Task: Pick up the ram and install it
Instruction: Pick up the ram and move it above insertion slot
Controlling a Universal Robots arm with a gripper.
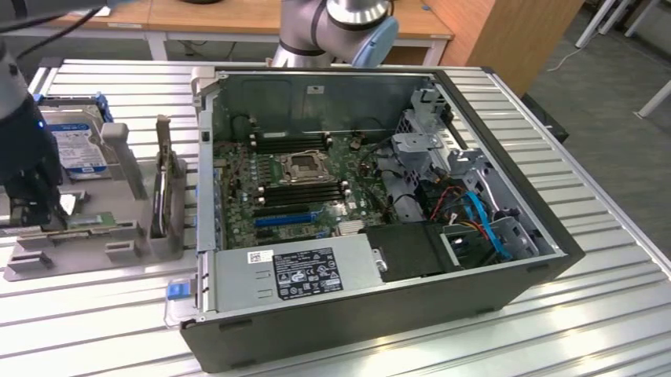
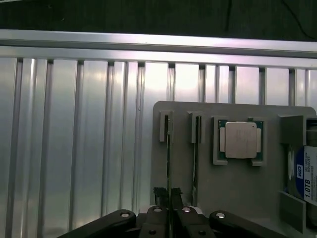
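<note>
In the wrist view the ram (image 2: pixel 168 148) is held on edge, lifted out of its slot in the grey holder (image 2: pixel 233 188), seen as a thin dark line. My gripper (image 2: pixel 169 197) is shut on the ram's middle, one fingertip on each side. A second stick (image 2: pixel 196 153) stands in the neighbouring slot. In the exterior view my gripper (image 1: pixel 31 212) hangs low over the holder (image 1: pixel 74 247) at the exterior view's left, well apart from the open computer case (image 1: pixel 357 204). The motherboard (image 1: pixel 298 184) lies exposed inside, with dark memory slots (image 1: pixel 304 194) beside the CPU socket.
A square silver CPU chip (image 2: pixel 240 140) sits in the holder beside the sticks, and a hard drive (image 2: pixel 308 173) lies beyond it. Upright grey walls (image 1: pixel 163 188) rise between the holder and the case. The slatted metal table (image 2: pixel 74 139) spreads all around.
</note>
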